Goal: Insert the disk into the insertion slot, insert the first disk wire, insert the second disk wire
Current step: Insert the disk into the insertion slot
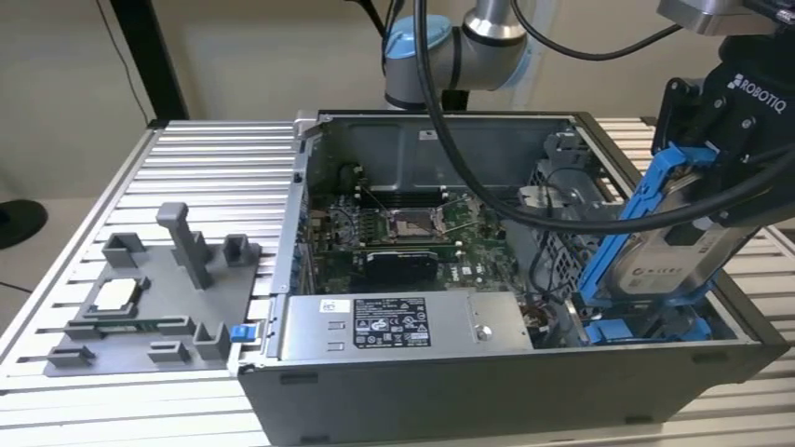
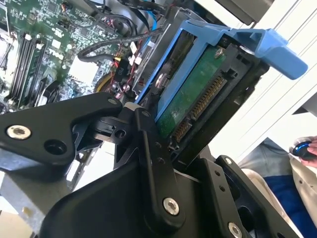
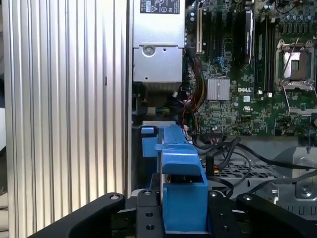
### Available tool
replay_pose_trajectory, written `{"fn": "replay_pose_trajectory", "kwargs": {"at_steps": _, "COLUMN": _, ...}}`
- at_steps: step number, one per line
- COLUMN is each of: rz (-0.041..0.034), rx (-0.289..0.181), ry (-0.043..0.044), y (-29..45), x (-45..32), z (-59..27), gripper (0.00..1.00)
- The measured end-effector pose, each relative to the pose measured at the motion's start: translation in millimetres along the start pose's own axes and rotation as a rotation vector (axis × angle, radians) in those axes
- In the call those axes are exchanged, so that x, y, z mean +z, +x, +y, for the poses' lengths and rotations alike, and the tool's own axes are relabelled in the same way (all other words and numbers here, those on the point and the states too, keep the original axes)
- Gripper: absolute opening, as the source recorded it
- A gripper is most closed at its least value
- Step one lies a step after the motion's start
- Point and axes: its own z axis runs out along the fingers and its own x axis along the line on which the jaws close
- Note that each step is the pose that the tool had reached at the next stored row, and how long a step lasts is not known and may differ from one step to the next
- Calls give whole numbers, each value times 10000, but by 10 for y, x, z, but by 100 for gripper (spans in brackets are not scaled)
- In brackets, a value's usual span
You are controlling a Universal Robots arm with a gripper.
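Disk (image 1: 671, 251) is hanging tilted over the slot (image 1: 627, 330), fingers (image 2: 148, 148) clamping its blue-framed sides; likely rigid and weighty, its bare circuit board (image 2: 190, 96) wanting no touch.

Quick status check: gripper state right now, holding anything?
Gripper: jaws shut on the disk, which is tilted with its lower end inside the computer case.

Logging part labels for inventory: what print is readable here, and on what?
Sticker on the grey metal box: print too small to read.
White label on the disk: too blurred to read.
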Motion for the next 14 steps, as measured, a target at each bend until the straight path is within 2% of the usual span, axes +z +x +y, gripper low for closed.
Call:
{"fn": "replay_pose_trajectory", "kwargs": {"at_steps": 3, "rz": 0, "rx": 0, "ry": 0, "y": 0, "x": 38, "z": -3, "gripper": 0}}
{"fn": "replay_pose_trajectory", "kwargs": {"at_steps": 14, "rz": -1, "rx": 0, "ry": 0, "y": 0, "x": 63, "z": -6, "gripper": 0}}
